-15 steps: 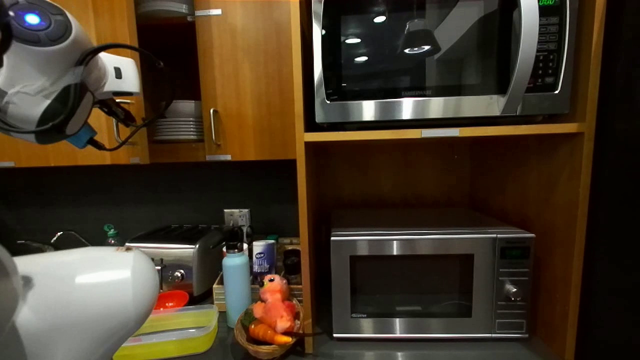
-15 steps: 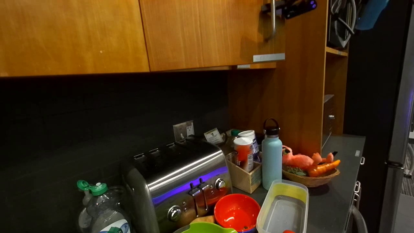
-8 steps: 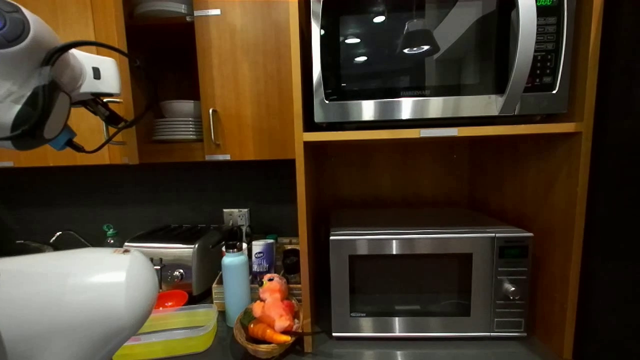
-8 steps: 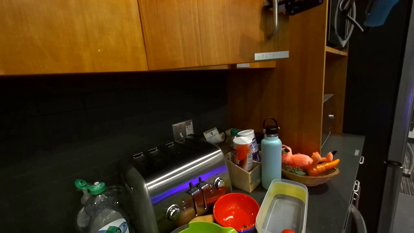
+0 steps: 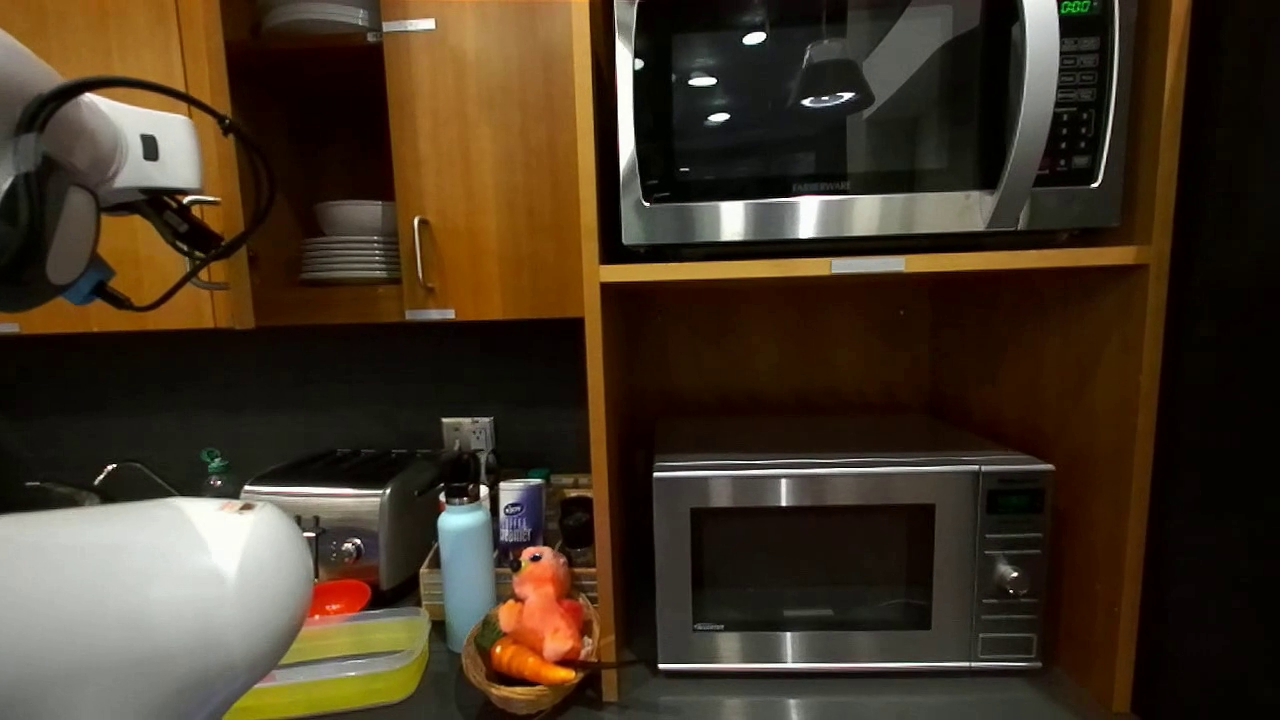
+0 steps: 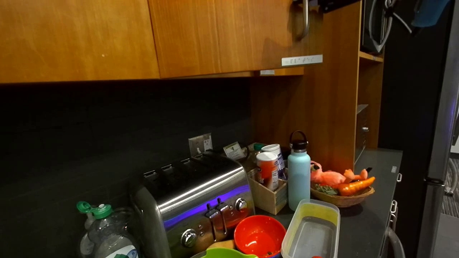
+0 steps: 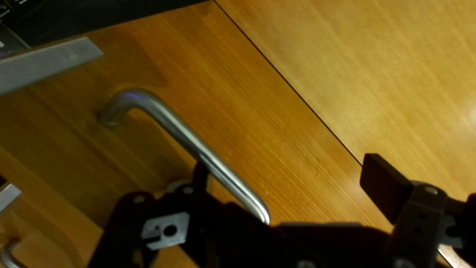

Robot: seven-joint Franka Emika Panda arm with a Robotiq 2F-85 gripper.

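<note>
In the wrist view, my gripper (image 7: 288, 167) stands unclenched, fingers spread wide; the metal handle (image 7: 182, 134) of the cabinet door (image 7: 267, 149) passes just in front of one fingertip, contact unclear, well apart from the opposite one.

Wooden cabinet door (image 6: 229, 39), partly open; 1 silver bar handle (image 7: 178, 129), upright near door's lower free corner.
</note>
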